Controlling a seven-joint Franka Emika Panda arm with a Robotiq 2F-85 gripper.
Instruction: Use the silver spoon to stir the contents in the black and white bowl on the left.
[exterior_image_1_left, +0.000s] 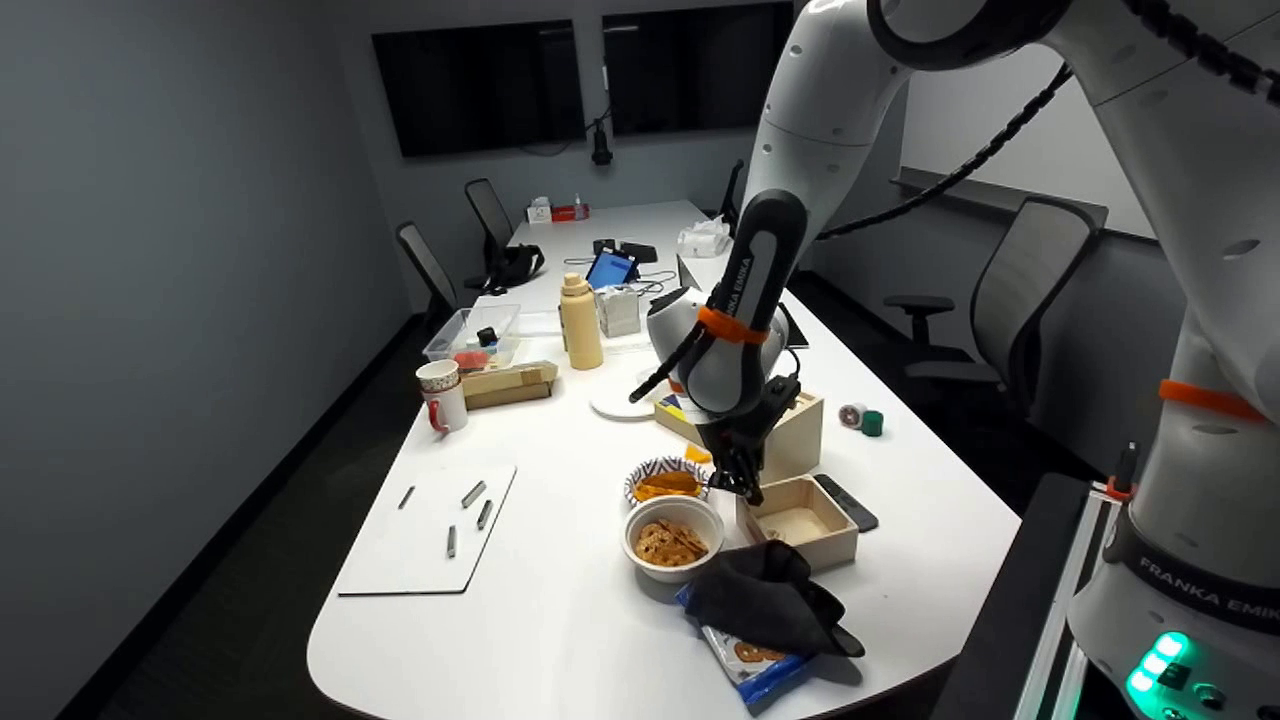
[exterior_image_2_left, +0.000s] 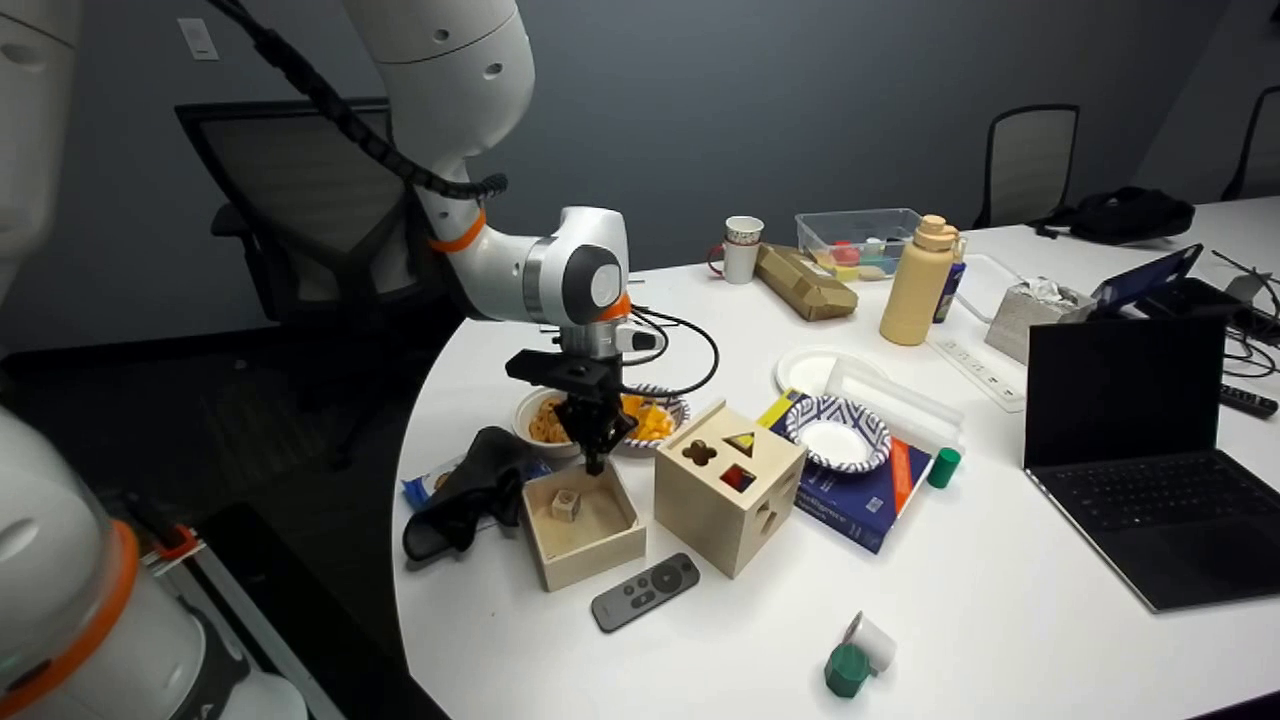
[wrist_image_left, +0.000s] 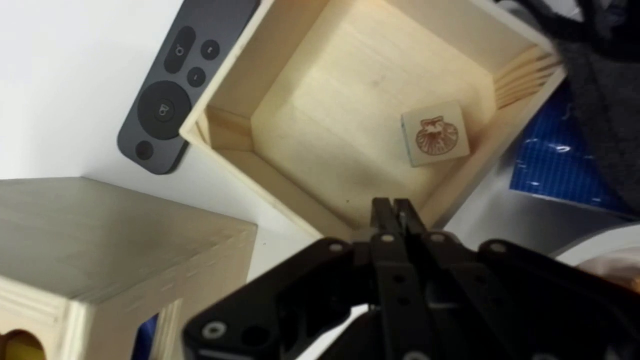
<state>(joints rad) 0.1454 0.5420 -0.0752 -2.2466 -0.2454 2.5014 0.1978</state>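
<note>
Between the black and white bowl (exterior_image_1_left: 655, 466) and the pincer (wrist_image_left: 393, 205), in an exterior view, runs a thin grey sliver that I take for the silver spoon (exterior_image_1_left: 712, 486). Judging by that, the picking up is done and the spoon is at the bowl's side; the stirring is what is left, though I cannot tell whether its tip is in the contents (exterior_image_1_left: 668, 484) or only above the rim.

The spoon is little to see: slim, dull, nearly level, its head hidden or too small to make out. The wrist view shows the pincer's fingers (wrist_image_left: 382, 220) close together with a mere slit between, most likely around the handle, though the contact itself does not show. The contents are an orange-yellow heap in the bowl.

Touching that bowl or just beside it stands a white bowl (exterior_image_1_left: 660, 573) of brown snacks. The pincer hangs over, or right by, a corner of a wooden tray (exterior_image_2_left: 590, 565). Near the tray on the surface (exterior_image_1_left: 570, 640) are a remote (exterior_image_2_left: 645, 592), a wooden shape box (exterior_image_2_left: 700, 510) and a black cloth (exterior_image_1_left: 765, 600).
</note>
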